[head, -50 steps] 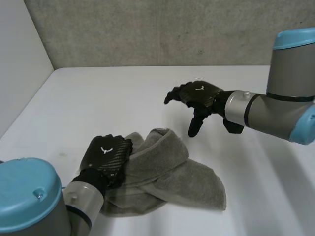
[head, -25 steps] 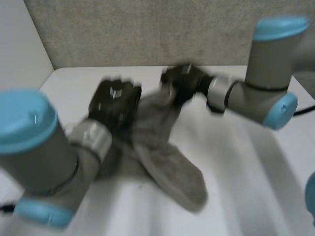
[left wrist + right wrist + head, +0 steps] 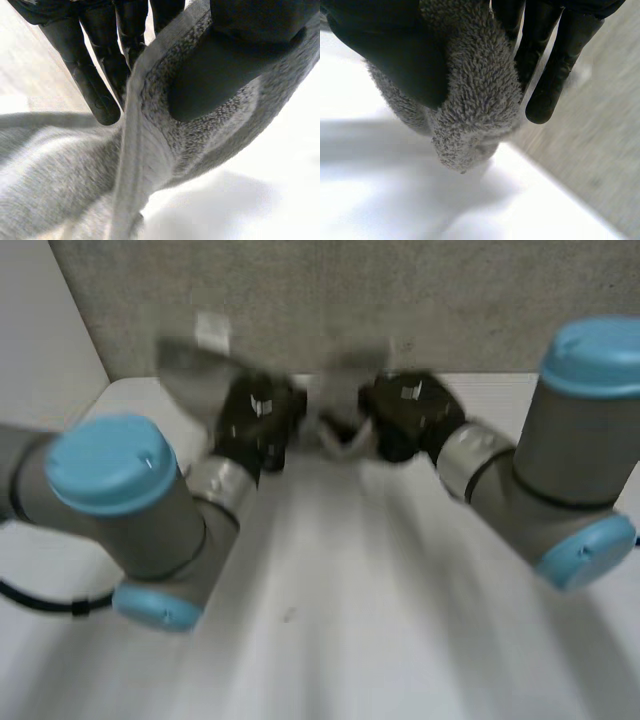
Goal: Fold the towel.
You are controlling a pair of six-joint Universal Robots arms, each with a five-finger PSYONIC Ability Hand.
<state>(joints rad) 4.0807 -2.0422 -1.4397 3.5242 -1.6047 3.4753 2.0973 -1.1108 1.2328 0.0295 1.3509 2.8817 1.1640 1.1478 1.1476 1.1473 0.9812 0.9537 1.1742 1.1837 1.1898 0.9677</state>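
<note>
The left hand (image 3: 255,420) and right hand (image 3: 405,418) are up over the far side of the worktop (image 3: 350,570). Each hand's fingers (image 3: 97,90) pinch the towel (image 3: 338,435) against the thumb. The towel runs sideways between them and flares up and out beyond the fingers. Both hands are equally near.

No text, number or brand name is legible. The left hand (image 3: 248,430) bears a small white mark (image 3: 263,406) on its back, as does the right hand (image 3: 398,425); both marks are too blurred to read.
</note>
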